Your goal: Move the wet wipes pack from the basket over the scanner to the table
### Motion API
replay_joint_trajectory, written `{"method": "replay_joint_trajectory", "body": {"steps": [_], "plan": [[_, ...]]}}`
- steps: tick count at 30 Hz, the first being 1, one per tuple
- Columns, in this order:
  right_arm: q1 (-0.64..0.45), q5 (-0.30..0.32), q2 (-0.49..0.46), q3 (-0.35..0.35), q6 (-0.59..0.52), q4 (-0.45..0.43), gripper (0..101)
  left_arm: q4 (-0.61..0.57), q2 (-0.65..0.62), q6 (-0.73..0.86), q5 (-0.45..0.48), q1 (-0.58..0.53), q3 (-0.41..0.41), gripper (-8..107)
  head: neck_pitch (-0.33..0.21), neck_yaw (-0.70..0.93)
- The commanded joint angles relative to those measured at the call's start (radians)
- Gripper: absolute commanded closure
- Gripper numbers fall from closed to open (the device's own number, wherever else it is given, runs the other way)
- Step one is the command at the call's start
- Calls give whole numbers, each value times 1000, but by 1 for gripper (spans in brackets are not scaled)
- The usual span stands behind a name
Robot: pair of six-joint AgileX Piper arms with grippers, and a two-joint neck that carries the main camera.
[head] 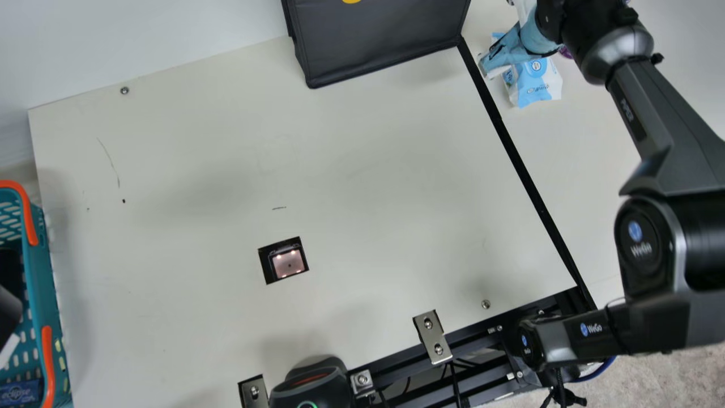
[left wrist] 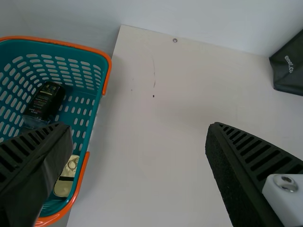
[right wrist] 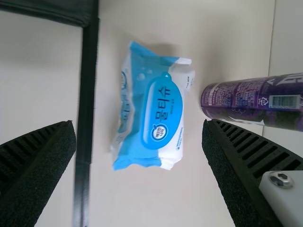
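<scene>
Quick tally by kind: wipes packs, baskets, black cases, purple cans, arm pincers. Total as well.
Wipes pack: 1
Basket: 1
Black case: 1
Purple can: 1
Pincers: 2 (left pincer, right pincer)
Total: 6

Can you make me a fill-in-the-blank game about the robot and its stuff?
1. The wipes pack lies not in the basket but on the ____.
2. The can near the pack is mostly the colour ____.
3. The basket's handles are the colour ____.
4. The right gripper is not shut but ____.

Missing words: table; purple; orange; open.
</scene>
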Motion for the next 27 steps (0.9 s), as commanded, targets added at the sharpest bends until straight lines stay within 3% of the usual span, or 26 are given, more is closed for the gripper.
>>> {"method": "replay_joint_trajectory", "body": {"steps": [1, 13, 27], "plan": [[16, 14, -73, 15, -1, 21, 6, 0, 0, 0, 0, 0, 0, 9, -30, -2], [135, 116, -354, 98, 61, 109, 6, 0, 0, 0, 0, 0, 0, 9, -30, -2], [320, 219, -653, 133, 235, 58, 6, 0, 0, 0, 0, 0, 0, 9, -30, -2]]}}
